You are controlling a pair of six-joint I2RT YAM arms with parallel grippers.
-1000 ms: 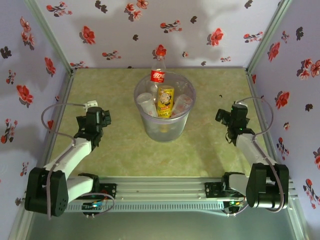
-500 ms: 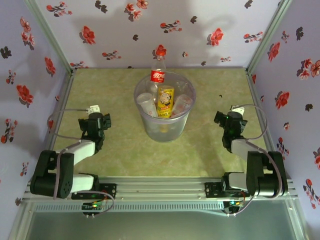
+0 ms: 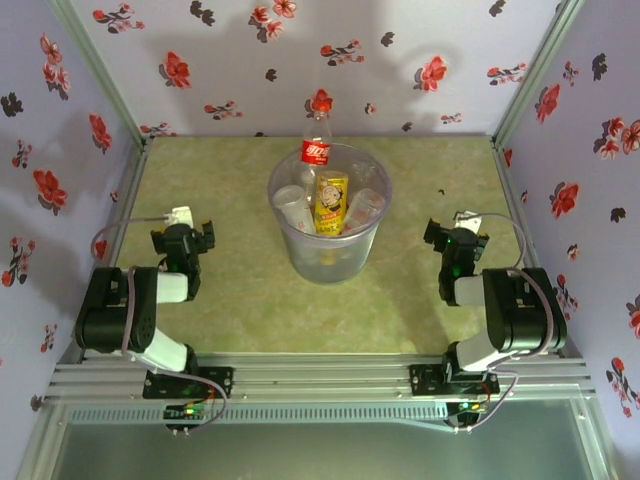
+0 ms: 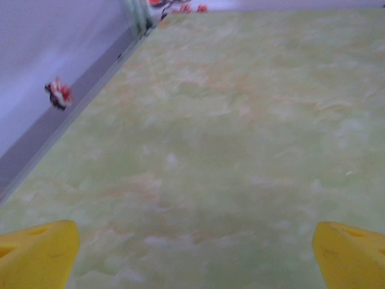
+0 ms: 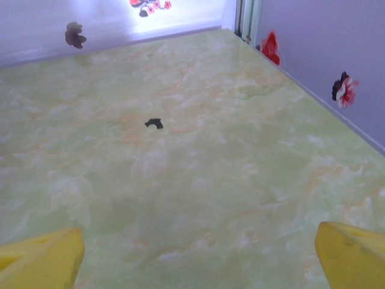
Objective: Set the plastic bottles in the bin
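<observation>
Bottles (image 3: 331, 203) of clear plastic in round, translucent, rolled-rim bin (image 3: 305, 258)

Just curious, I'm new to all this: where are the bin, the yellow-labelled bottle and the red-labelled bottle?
bin (image 3: 330, 262): top view, front wall.
yellow-labelled bottle (image 3: 331, 203): top view, its label.
red-labelled bottle (image 3: 316, 152): top view, its label.

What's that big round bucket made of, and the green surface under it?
The large round greyish bucket looks like translucent plastic: the small bottles show faintly through its wall. The pale green tabletop has a marbled matte print, perhaps vinyl or laminate.
</observation>
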